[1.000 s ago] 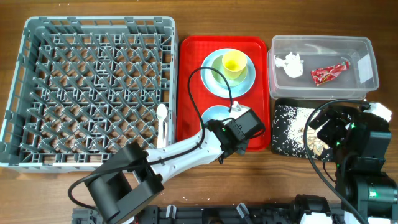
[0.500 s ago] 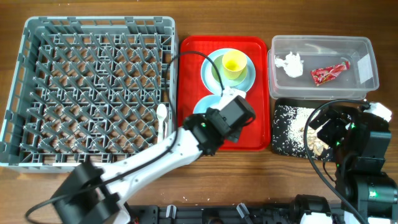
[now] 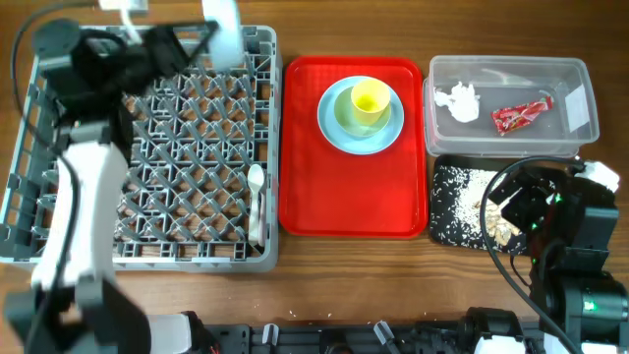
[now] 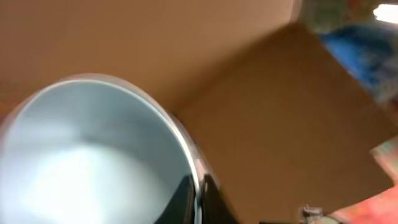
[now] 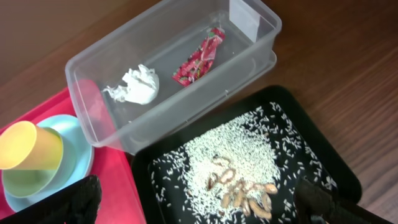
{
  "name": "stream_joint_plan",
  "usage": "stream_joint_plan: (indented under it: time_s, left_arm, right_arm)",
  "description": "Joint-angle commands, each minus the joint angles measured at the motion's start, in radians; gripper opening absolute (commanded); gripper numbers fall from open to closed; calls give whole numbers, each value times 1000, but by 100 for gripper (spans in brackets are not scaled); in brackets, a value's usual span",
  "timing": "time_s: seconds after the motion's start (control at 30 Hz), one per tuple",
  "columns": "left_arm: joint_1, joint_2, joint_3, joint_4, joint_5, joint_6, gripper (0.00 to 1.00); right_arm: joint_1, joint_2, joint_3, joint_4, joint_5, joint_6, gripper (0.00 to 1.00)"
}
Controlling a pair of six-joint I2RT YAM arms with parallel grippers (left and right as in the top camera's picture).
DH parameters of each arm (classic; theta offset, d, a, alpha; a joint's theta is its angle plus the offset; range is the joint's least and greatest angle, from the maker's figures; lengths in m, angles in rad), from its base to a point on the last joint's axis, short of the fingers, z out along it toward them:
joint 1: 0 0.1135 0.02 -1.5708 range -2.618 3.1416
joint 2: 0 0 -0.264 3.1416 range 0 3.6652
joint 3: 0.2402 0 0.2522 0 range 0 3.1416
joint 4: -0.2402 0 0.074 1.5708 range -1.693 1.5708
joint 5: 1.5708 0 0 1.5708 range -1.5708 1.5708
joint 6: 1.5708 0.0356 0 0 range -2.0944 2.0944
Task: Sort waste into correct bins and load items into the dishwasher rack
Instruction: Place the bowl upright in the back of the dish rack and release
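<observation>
My left gripper (image 3: 204, 44) is shut on the rim of the light blue bowl (image 3: 226, 34) and holds it on edge above the far side of the grey dishwasher rack (image 3: 59, 246). In the left wrist view the bowl (image 4: 93, 162) fills the left half, with my fingers (image 4: 199, 196) pinching its rim. The light blue plate (image 3: 393, 133), pale green dish (image 3: 344, 116) and yellow cup (image 3: 370, 101) are stacked on the red tray (image 3: 344, 202). A white plastic utensil (image 3: 256, 197) lies in the rack. My right gripper (image 5: 199, 205) is open above the black tray (image 5: 336, 168) of rice scraps (image 5: 233, 165).
The clear tub (image 3: 580, 133) at the far right holds the white tissue (image 3: 458, 101) and red wrapper (image 3: 521, 114); both also show in the right wrist view, tissue (image 5: 140, 84) and wrapper (image 5: 199, 57). The black tray (image 3: 447, 226) sits just in front of the tub.
My left arm lifted the light blue bowl off the near part of the red tray and swung it left and away, over the rack's far side. The right arm has not moved.
</observation>
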Motion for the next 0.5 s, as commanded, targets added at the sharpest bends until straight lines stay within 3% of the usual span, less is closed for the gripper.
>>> stream_joint_plan:
  time_s: [0.0,0.07,0.27,0.33,0.37,0.4,0.47]
  left_arm:
    - [27,267,11,401,195,-601,4]
    - [20,400,42,505,241,-689,4]
    - [18,608,43,504,292,-629,4]
    - [32,618,43,507,285,-621,11]
    - [42,618,43,530,285,-620,31]
    - [58,618,43,561,289,-611,100]
    - [89,618,43,561,289,-606,100]
  right_arm:
    - [-5,-4,10,2,11,13,100]
    - [-5,-4,10,2,11,13,100]
    - [-5,-4,10,2,11,13,100]
    - [-5,-4,10,2,11,13,100]
    - [-5,-4,10,2,11,13,100]
    - [-5,-4,10,2,11,13,100]
    - [-5,-4,10,2,11,13,100]
